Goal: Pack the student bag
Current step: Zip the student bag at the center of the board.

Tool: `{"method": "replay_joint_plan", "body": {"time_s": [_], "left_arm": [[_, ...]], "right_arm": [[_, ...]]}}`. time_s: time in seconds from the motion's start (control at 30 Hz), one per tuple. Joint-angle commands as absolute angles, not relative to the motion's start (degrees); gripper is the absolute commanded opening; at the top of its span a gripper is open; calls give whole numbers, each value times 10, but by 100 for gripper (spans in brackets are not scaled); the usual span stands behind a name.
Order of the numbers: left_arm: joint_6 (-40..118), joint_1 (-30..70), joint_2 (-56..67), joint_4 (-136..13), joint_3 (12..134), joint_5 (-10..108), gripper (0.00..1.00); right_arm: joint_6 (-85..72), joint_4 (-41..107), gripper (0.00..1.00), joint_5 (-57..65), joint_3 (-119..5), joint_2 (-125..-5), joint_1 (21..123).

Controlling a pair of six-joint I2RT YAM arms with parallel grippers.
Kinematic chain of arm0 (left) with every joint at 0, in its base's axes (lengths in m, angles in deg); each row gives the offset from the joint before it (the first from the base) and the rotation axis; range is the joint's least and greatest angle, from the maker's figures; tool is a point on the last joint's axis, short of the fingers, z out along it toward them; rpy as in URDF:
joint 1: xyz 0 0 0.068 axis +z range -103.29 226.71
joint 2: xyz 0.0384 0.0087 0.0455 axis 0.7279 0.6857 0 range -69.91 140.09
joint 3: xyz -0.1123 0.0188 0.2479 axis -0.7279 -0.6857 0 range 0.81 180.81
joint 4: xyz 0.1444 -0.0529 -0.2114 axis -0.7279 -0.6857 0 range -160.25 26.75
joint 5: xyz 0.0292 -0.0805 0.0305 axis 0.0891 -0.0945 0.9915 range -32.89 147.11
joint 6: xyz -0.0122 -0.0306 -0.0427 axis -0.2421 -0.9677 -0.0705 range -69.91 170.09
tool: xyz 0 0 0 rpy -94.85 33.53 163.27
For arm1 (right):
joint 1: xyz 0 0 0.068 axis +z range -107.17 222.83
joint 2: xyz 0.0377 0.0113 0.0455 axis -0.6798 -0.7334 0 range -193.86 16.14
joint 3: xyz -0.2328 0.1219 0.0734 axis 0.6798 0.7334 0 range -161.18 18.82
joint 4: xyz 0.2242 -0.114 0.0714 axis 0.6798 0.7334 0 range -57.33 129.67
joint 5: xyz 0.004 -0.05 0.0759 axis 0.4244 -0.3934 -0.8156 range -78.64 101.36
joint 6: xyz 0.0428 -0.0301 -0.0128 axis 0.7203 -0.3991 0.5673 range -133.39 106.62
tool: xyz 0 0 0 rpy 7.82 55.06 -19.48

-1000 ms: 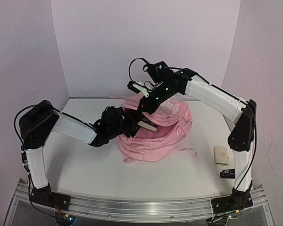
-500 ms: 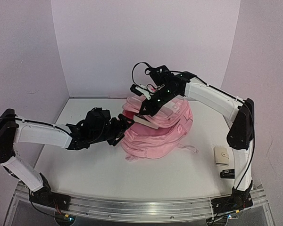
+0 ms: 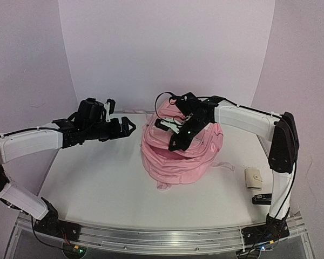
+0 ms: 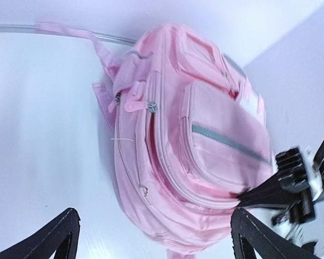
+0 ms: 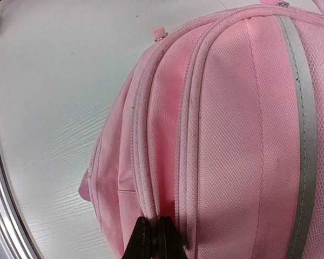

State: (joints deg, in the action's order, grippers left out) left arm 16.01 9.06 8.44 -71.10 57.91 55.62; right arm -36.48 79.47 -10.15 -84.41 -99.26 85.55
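I'm holding the left gripper (image 3: pixel 128 127) wide open, empty, upper left; right gripper (image 5: pixel 153 237) is pressing closed against the soft pink fabric backpack (image 3: pixel 178 162); beige wallet (image 3: pixel 253 178) is sitting unpacked lower right

Overhead view looks down; 2 wrist views share the student bag (image 3: pixel 178 162).

Looks like a robot test lab, set up in a small booth. Shows it with two white and black robot arms, the left arm (image 3: pixel 32 141) and the right arm (image 3: pixel 243 114), bolted to a shiny metal rail (image 3: pixel 151 240) at the near edge of a plain white table (image 3: pixel 97 183). Has bare pale walls (image 3: pixel 167 54) closing in the back and both sides like a box. Has thin black wires (image 3: pixel 156 102) looping over the arms and tiny green lights (image 3: pixel 75 250) glowing down by the bases.
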Motion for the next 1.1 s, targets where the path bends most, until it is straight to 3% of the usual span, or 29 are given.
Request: {"method": "replay_joint_plan", "body": {"time_s": [0.0, 0.67, 0.87, 1.07], "left_arm": [[302, 106, 111, -733, 606, 489, 96], [660, 126, 271, -750, 697, 300, 70], [719, 127, 325, -786, 758, 274, 58], [731, 131, 345, -781, 781, 265, 53]], "right_arm": [[-415, 866, 0, -104, -818, -955, 851], [-518, 968, 0, -142, -790, -934, 851], [-518, 973, 0, -142, -786, -929, 851], [-515, 978, 0, -153, -783, -925, 851]]}}
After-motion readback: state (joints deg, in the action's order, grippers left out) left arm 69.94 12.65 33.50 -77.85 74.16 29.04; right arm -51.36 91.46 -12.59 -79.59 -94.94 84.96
